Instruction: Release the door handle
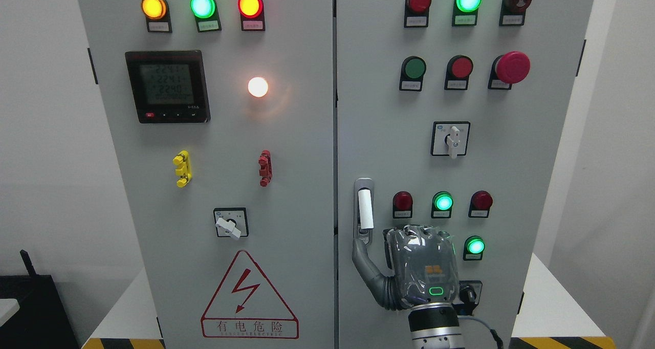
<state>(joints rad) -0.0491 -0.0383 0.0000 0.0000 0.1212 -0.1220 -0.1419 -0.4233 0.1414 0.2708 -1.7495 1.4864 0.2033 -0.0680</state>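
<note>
My right hand (424, 267) is up against the right cabinet door (409, 149), thumb (364, 259) reaching toward the base of the white door handle (365, 208); other fingers hidden.

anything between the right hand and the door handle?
Head view: nothing lies between them. The right hand sits just below-right of the door handle, its thumb reaching up to the handle's lower end; only bare grey door panel shows there.

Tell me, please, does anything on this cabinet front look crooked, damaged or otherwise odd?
Nothing looks damaged. The white knob on the left door sits tilted, unlike the upright switch on the right door; that may just be its setting. The right hand is below the door handle, its thumb reaching the lower end.
</note>
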